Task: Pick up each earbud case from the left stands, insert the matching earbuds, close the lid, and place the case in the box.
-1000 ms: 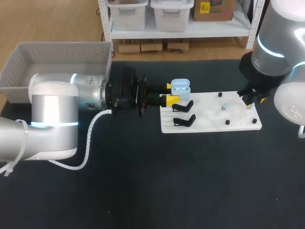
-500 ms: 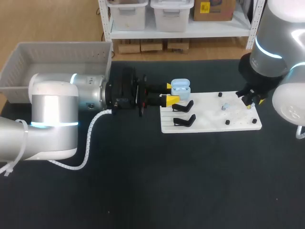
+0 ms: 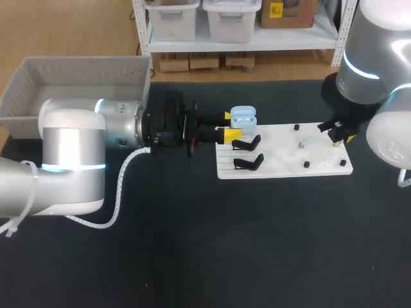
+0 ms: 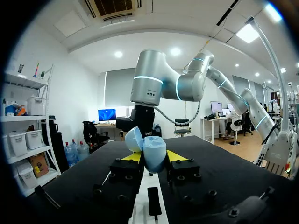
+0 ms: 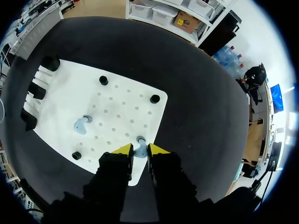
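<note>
The left gripper (image 3: 229, 126) is clamped on the open, pale blue earbud case (image 3: 243, 118), holding it at the far left corner of the white board (image 3: 282, 165), just above the black stands (image 3: 248, 142). At the board's right end the right gripper (image 5: 140, 150) points down, its yellow tips pinched on an earbud (image 5: 139, 140). A second earbud (image 5: 81, 125) lies well apart, nearer the middle.

Bright, even light falls from overhead. The black table (image 3: 192, 256) swallows it and shows hardly any shadow. The white board (image 3: 282, 168) glows bright, with short soft shadows beside its stands (image 3: 247, 142). Soft highlights streak the shells of the left arm (image 3: 70, 160) and the right arm (image 3: 372, 58); lit rings glow on both.
</note>
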Controlling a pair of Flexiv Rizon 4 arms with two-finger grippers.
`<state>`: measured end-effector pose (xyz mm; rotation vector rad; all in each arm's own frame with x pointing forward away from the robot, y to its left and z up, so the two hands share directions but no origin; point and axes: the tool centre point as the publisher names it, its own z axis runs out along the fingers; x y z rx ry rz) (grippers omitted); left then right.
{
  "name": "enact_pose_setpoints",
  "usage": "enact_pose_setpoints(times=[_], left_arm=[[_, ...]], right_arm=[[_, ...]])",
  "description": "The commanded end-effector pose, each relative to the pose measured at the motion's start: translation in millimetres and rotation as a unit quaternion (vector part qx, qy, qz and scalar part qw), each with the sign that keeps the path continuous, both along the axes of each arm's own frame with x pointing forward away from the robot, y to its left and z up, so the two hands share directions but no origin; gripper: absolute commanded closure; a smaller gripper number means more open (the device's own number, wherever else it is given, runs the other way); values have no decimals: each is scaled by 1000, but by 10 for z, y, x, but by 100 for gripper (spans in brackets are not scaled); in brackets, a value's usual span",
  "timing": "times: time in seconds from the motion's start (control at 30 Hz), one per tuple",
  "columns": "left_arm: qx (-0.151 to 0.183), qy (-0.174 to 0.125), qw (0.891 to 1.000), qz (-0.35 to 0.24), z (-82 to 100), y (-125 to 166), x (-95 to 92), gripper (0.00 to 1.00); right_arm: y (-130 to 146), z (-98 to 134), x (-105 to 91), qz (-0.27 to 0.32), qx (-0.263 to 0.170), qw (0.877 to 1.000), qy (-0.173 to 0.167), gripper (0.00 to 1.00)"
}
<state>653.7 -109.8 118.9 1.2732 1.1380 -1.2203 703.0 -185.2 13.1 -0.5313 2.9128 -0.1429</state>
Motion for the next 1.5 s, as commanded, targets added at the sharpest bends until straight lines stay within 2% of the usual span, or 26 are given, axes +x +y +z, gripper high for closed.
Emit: enact_pose_setpoints(times=[0.03, 0.07, 0.1, 0.13, 0.4, 0.6, 0.73, 0.9, 1.07, 1.2, 1.4, 1.5], left_arm=[[-1, -1, 1000, 2, -9, 2, -10, 100], [-1, -1, 1000, 2, -9, 2, -10, 100], [-1, -1, 1000, 2, -9, 2, -10, 100], [-1, -1, 1000, 2, -9, 2, -10, 100], [-1, -1, 1000, 2, -9, 2, -10, 100], [-1, -1, 1000, 2, -9, 2, -10, 100], [-1, -1, 1000, 2, -9, 2, -10, 100], [-1, -1, 1000, 2, -9, 2, -10, 100], [-1, -1, 1000, 2, -9, 2, -10, 100], [-1, -1, 1000, 2, -9, 2, -10, 100], [-1, -1, 1000, 2, -9, 2, -10, 100], [-1, -1, 1000, 2, -9, 2, -10, 100]], right_arm=[[9, -10, 0, 0, -2, 1000, 1, 86], [9, -13, -2, 0, -2, 1000, 1, 87], [10, -14, -4, 1, -3, 1000, 2, 97], [10, -14, -6, 1, -3, 1000, 2, 100], [22, 54, -56, 0, -6, 1000, -3, 100], [104, 353, -202, 2, -8, 1000, -6, 100], [212, 672, -367, -3, -5, 1000, -11, 100], [465, 1025, -587, -10, 5, 1000, -16, 100], [831, 1319, -821, -31, 19, 999, 15, 100], [1114, 1468, -939, -38, 14, 999, 31, 100], [1557, 1608, -1146, -27, -10, 999, 29, 100], [1557, 1608, -1146, -27, -10, 999, 29, 100]])
